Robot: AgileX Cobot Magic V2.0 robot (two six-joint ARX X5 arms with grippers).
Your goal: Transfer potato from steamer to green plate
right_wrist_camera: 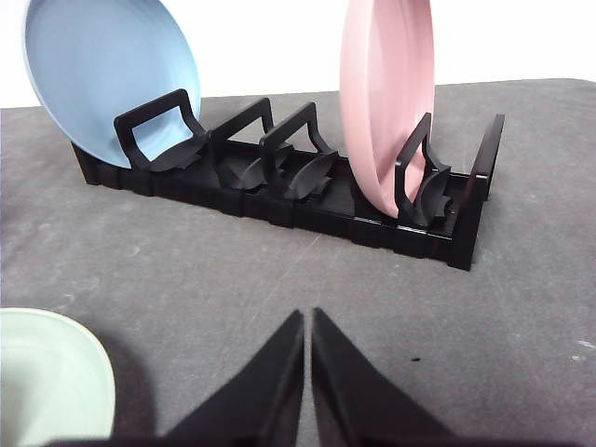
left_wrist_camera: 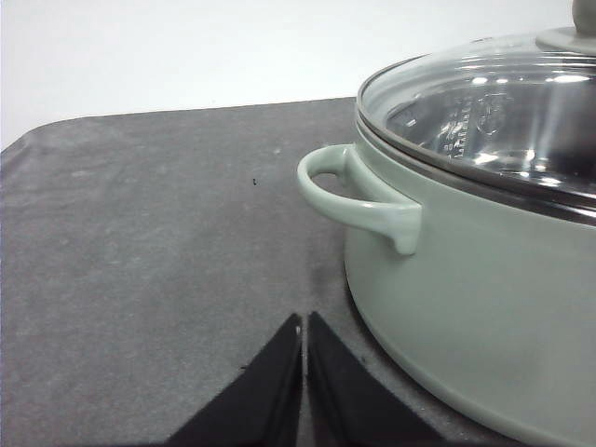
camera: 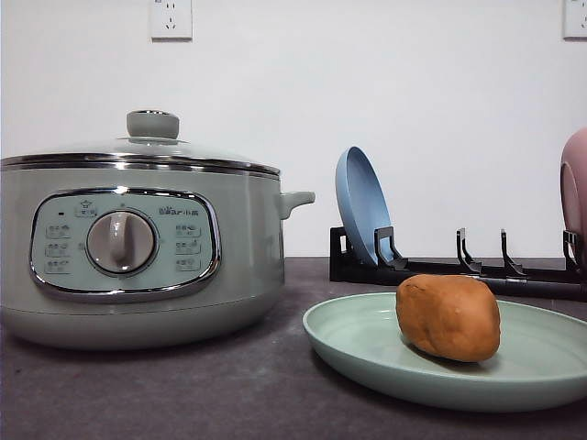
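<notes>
The orange-brown potato (camera: 448, 317) rests on the pale green plate (camera: 367, 353) at the front right of the table. The sage-green steamer (camera: 138, 252) stands at the left with its glass lid on. In the left wrist view the steamer's side handle (left_wrist_camera: 358, 197) and lid (left_wrist_camera: 494, 112) are close by, and my left gripper (left_wrist_camera: 304, 321) is shut with nothing in it, over the grey table beside the pot. My right gripper (right_wrist_camera: 308, 317) is shut and empty, facing the rack, with the green plate's rim (right_wrist_camera: 51, 377) beside it.
A black dish rack (camera: 459, 266) stands behind the plate, holding a blue plate (camera: 362, 206) upright and a pink dish (camera: 575, 188) at the right edge. In the right wrist view the rack (right_wrist_camera: 279, 182) holds the blue plate (right_wrist_camera: 102, 65) and the pink dish (right_wrist_camera: 382, 102).
</notes>
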